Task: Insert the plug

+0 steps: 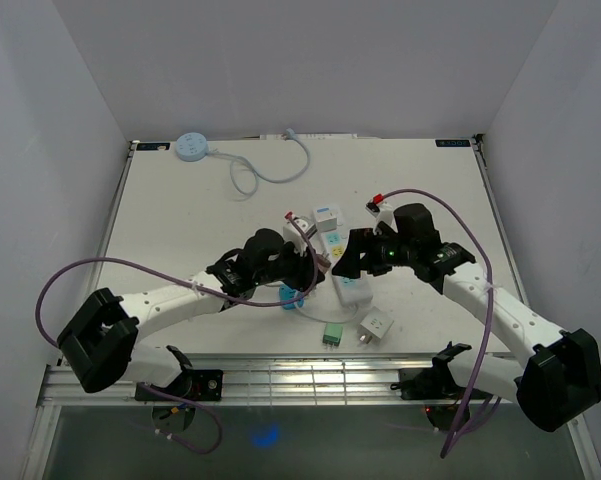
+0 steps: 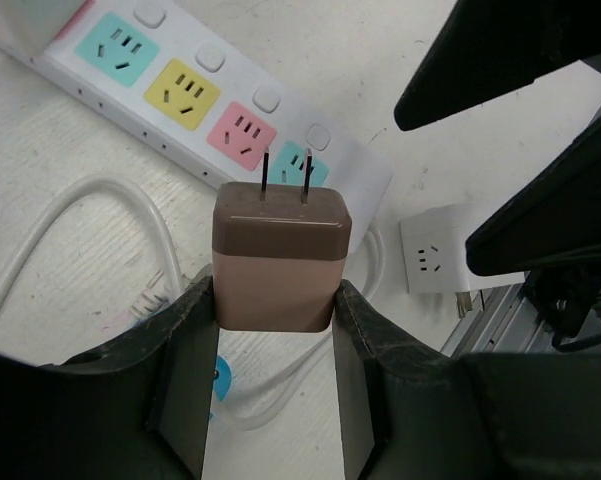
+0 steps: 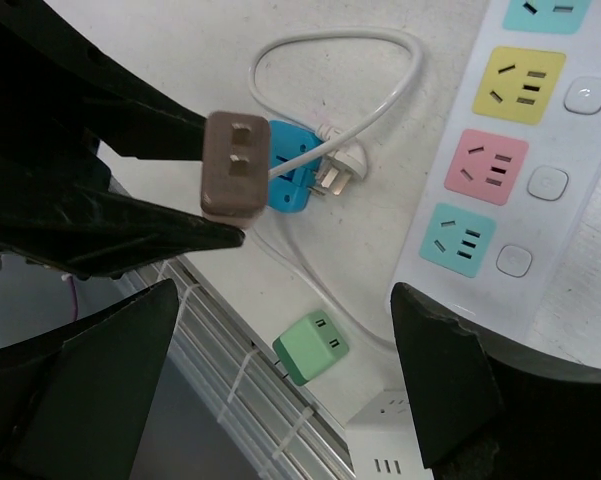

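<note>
Gripping one plug (image 2: 280,262), two prongs (image 2: 266,176)

White worktop (image 1: 180,230), matte, faintly scuffed in close views. Plain pale back wall (image 1: 300,70), left wall (image 1: 40,150) and right wall (image 1: 570,130) enclose it on three sides. Ribbed aluminium rail (image 1: 310,382) runs along near edge. Dark glossy surface (image 1: 360,440) below rail, small blue glint on it. Light even, diffuse; shadows soft.
</note>
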Tool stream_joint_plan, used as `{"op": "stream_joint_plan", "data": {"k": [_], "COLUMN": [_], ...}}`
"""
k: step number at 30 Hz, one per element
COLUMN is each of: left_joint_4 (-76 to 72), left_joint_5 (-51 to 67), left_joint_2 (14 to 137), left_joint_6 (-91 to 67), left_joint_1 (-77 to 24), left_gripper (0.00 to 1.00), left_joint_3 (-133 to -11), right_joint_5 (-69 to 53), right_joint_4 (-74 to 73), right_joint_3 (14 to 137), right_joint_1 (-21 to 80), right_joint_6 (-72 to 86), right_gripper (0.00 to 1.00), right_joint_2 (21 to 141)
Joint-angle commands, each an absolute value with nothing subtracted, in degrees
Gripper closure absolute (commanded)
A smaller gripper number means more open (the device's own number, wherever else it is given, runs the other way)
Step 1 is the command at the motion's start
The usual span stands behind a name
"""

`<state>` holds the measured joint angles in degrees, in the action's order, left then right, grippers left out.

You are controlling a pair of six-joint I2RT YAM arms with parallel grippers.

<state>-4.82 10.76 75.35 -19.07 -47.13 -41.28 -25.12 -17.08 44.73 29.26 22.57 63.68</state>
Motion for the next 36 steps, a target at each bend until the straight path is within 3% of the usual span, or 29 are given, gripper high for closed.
{"op": "stream_joint_plan", "data": {"k": [1,13,18,24,28,34,36], "left_joint_4": [-7.65,-8.0,-8.96,-11.25,-12.83,-15.47,-16.61], "left_joint_5": [7.39,4.66,4.83,5.45,6.59,6.77,7.29], "left_joint_2": [77.16,79.8,79.72,78.58,77.08,73.92,73.04], "left_joint_6": [-12.22,-7.91,-6.95,-6.42,-6.33,-5.8,-5.54], "left_joint_1": [-50.53,-54.75,-56.25,-56.95,-57.22,-57.3,-57.39], "left_gripper": [0.65,0.66,0.66,0.66,0.65,0.64,0.64], "left_joint_3": [-44.47,-47.55,-47.64,-46.15,-44.65,-41.58,-40.87], "right_joint_5": [-27.86,-26.89,-27.33,-28.3,-30.05,-33.05,-32.7], "right_joint_4": [-17.49,-16.97,-15.56,-13.71,-11.87,-9.76,-9.41], "right_joint_3": [47.99,47.29,46.76,46.23,45.44,44.91,44.91], "right_joint_1": [29.0,29.18,29.09,29.09,29.09,29.09,29.0], "right_joint_6": [23.12,23.73,24.26,25.14,26.36,28.47,28.65], "right_gripper": [0.09,0.13,0.22,0.37,0.53,0.84,0.89], "right_joint_2": [64.16,64.95,65.39,65.92,65.74,66.01,65.83]}}
